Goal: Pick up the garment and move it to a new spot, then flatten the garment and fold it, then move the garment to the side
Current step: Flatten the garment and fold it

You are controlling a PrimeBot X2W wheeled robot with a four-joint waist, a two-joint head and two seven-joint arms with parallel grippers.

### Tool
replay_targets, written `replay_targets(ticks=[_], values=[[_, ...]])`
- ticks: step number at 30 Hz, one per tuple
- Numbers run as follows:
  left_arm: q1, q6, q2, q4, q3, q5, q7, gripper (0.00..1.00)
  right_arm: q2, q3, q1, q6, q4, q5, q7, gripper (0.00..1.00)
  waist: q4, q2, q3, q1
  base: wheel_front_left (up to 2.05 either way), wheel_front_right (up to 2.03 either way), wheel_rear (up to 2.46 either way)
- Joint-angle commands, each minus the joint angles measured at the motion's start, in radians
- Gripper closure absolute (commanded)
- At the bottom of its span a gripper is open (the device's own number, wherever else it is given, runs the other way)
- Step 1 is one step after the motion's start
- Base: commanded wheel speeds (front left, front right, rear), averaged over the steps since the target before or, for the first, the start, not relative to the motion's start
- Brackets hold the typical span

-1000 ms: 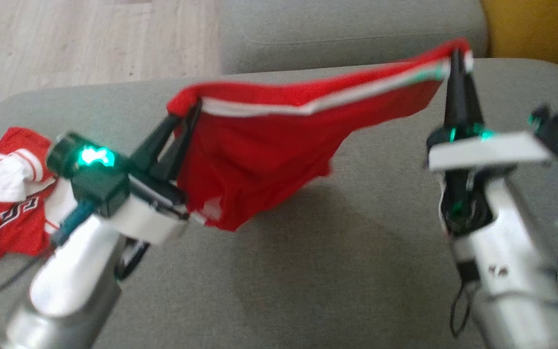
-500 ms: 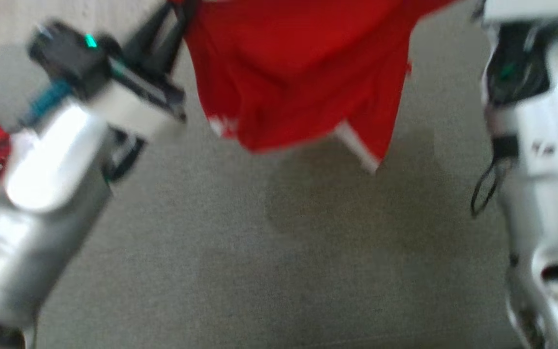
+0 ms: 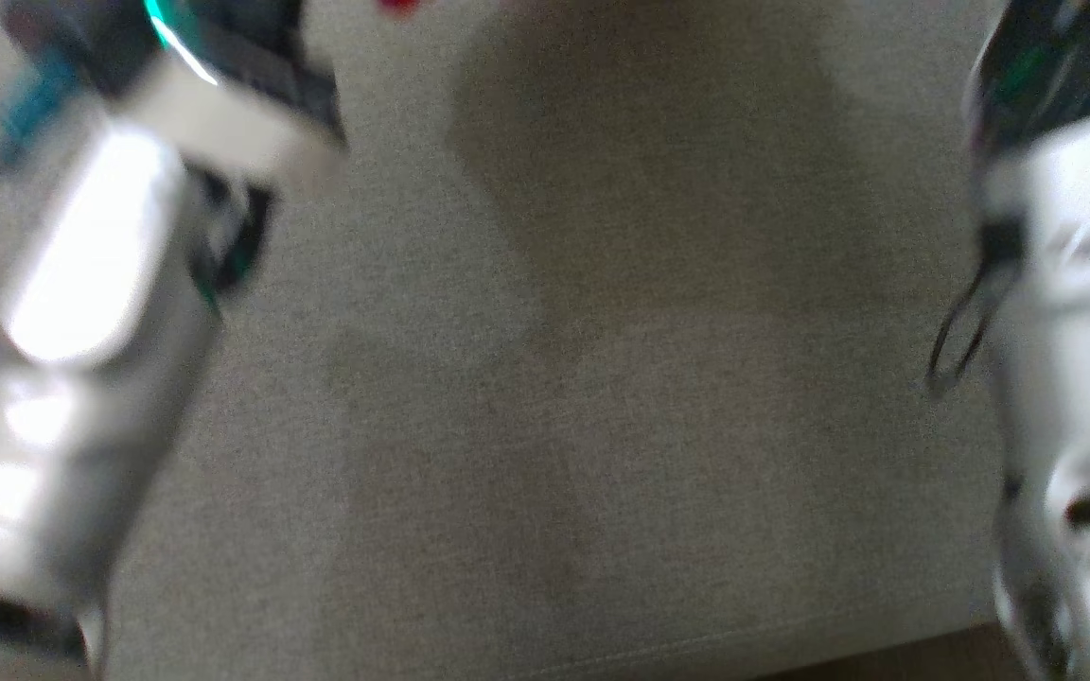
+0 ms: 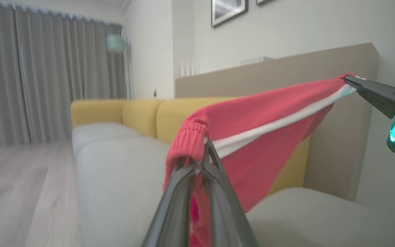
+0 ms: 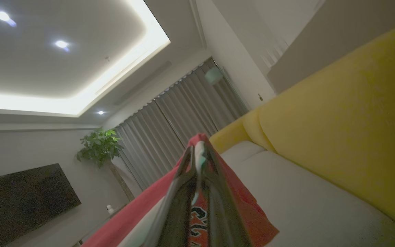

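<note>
Pickup done: garment [image 4: 259, 113] hangs above sofa seat [image 4: 115, 178], stretched between left fingers [image 4: 177, 206] and right fingers [image 5: 178, 206], both clamped on its edge. Placing, flattening, folding remain.

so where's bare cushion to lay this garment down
The grey cushion between the left forearm and right forearm is bare down to its front seam. Crowded at both sides by those arms. The garment hangs stretched between the left hand and right hand.
</note>
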Motion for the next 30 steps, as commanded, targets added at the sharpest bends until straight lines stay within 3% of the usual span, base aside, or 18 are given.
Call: replay_targets(ticks=[1,11,16,23,30], values=[[0.042,0.002,0.029,-0.007,0.020,-0.023,-0.004,1.00,0.015,0.021,0.057,-0.001,-0.031,0.007,-0.006,1.00,-0.003,0.0000,-0.014,0.0000,0.00,0.00,0.00],[0.530,0.002,-0.080,0.081,-0.013,-0.142,-0.004,1.00,0.015,0.058,0.611,-0.001,-0.031,0.086,-0.006,1.00,-0.009,0.0000,-0.099,0.0000,0.00,0.00,0.00],[0.695,0.002,-0.115,0.073,-0.007,-0.123,-0.004,1.00,0.015,0.059,0.801,-0.001,-0.055,0.125,-0.006,1.00,-0.007,0.0000,-0.175,0.0000,0.00,0.00,0.00],[0.875,0.002,-0.143,0.009,-0.014,-0.099,-0.004,1.00,0.004,0.058,0.968,-0.001,-0.097,0.174,-0.006,1.00,0.006,0.0000,-0.280,0.0000,0.00,0.00,0.00],[0.824,0.002,-0.129,-0.093,-0.042,-0.038,-0.004,1.00,-0.005,0.042,0.929,-0.001,-0.187,0.194,0.000,1.00,0.052,0.0000,-0.240,0.0000,0.00,0.00,0.00]])
